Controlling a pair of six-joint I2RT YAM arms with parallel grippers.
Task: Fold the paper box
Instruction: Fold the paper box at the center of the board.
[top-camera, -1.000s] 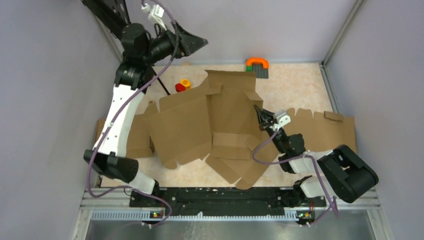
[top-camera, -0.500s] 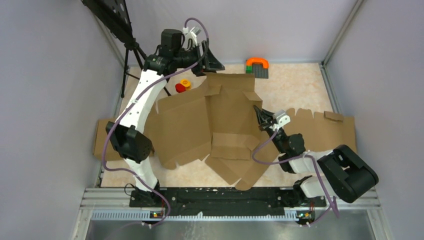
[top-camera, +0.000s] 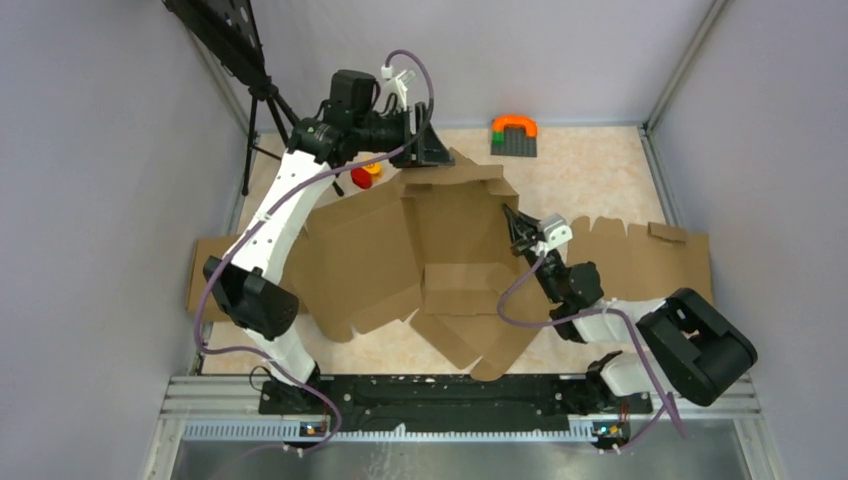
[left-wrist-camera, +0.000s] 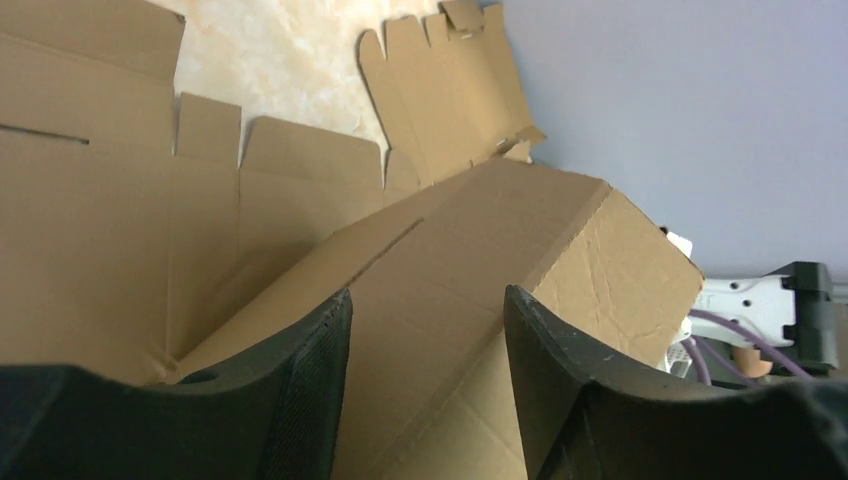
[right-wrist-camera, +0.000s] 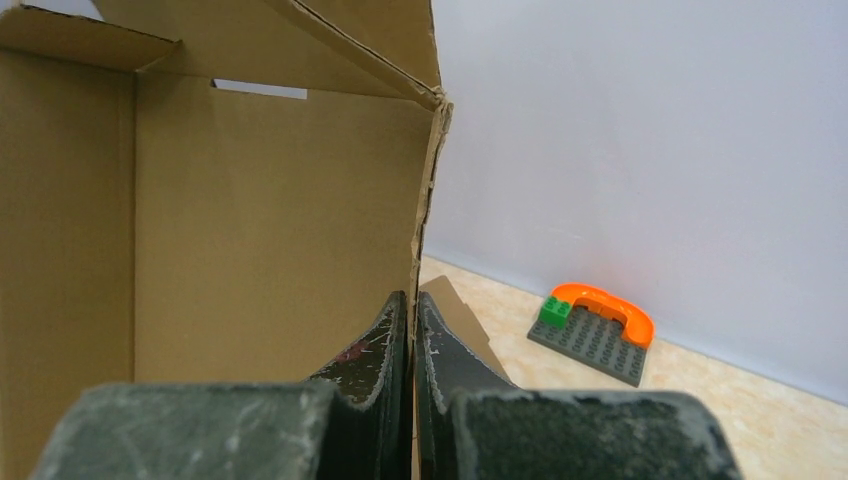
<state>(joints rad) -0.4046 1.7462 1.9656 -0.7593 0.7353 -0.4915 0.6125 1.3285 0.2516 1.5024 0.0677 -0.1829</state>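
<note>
Two walls of the paper box (top-camera: 450, 250), mid-table (top-camera: 600, 170), stand raised with most flaps unfolded, the right gripper (right-wrist-camera: 412, 300) pinched tight on one wall's edge, the left gripper (left-wrist-camera: 425, 300) part open at the outer side of the far flap.

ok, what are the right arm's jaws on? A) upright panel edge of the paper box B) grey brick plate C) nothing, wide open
A: the right wrist view shows the right jaws shut on an upright panel edge of the paper box.
</note>
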